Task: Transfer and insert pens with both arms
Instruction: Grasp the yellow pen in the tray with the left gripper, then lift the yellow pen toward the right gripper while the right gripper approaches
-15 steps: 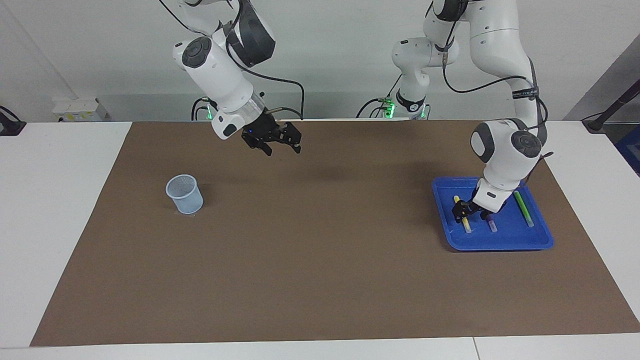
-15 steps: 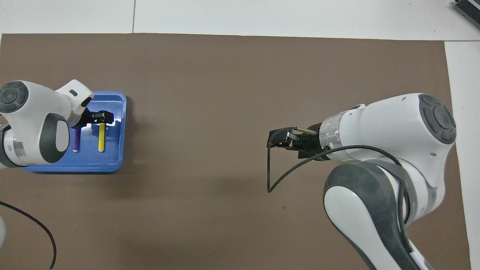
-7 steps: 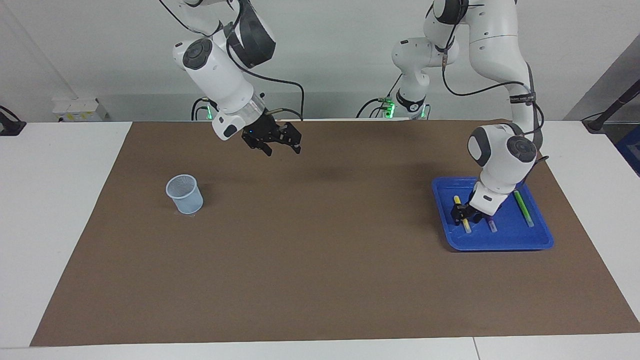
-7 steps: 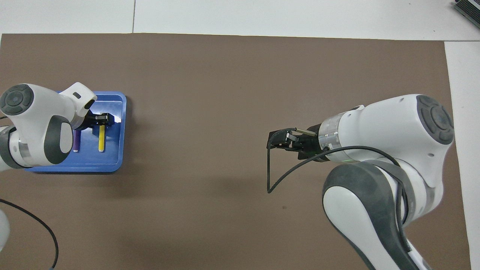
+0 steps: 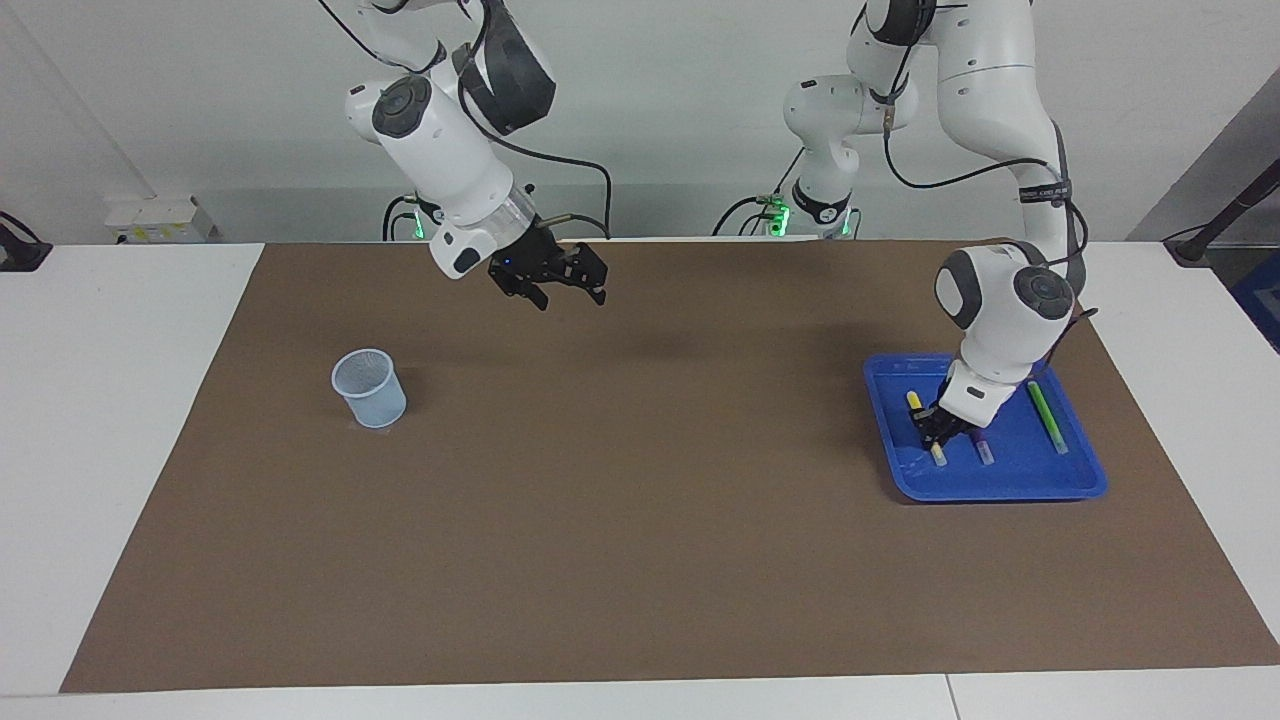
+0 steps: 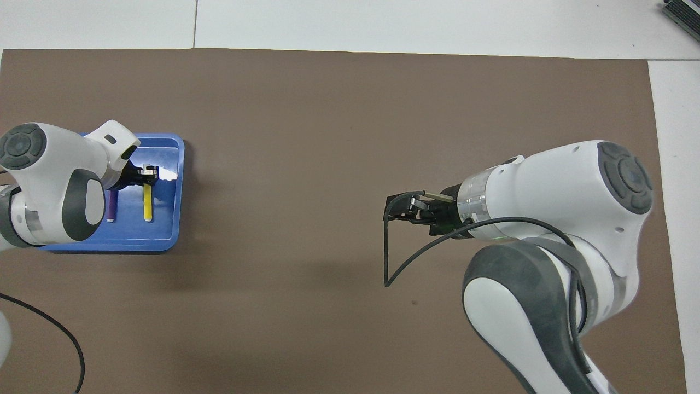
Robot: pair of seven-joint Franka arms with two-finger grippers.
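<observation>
Yellow pen (image 5: 925, 427) in the blue tray (image 5: 1000, 485) sits clamped by left gripper (image 5: 937, 428) fingers; right gripper (image 5: 570, 290) fingers spread wide.

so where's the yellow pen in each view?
Facing view: yellow pen lies in the blue tray at the left arm's end of the table, with the left pincer shut on it.
Overhead view: same pen, in the tray at the picture's left side.
Shared landmark: the purple pen beside it.
</observation>
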